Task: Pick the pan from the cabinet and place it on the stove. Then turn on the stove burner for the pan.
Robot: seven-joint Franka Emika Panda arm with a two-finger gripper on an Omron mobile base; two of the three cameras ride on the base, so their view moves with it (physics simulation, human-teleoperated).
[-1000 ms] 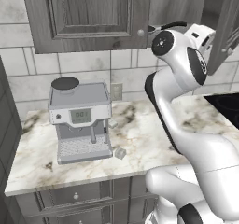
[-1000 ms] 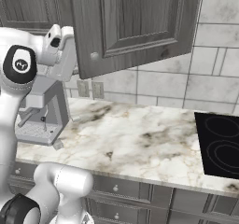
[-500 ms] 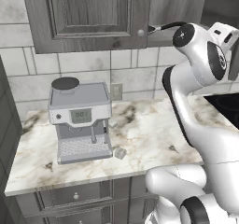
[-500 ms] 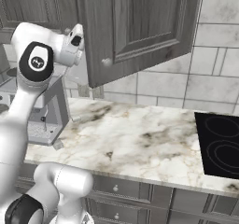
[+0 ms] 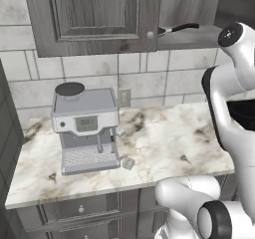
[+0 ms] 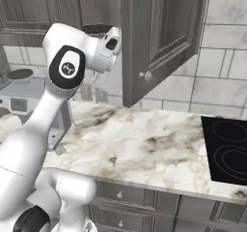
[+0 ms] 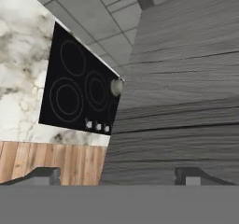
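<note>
Overhead, the pan [image 5: 172, 30] is seen inside the grey wood-grain cabinet [image 5: 99, 14], only its long thin black handle protruding past the door edge; the gripper [image 7: 119, 175] is held spread apart, empty.

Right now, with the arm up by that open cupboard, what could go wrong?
The open cabinet door hangs out over the marble counter, close to the raised arm; a swing could knock it. The pan shows just its thin black handle poking past the cabinet's edge, so a grab there might tip or drop it. The gripper, jaws open, faces the door's wood grain up close, so it may bump the door on the way to the pan.
</note>
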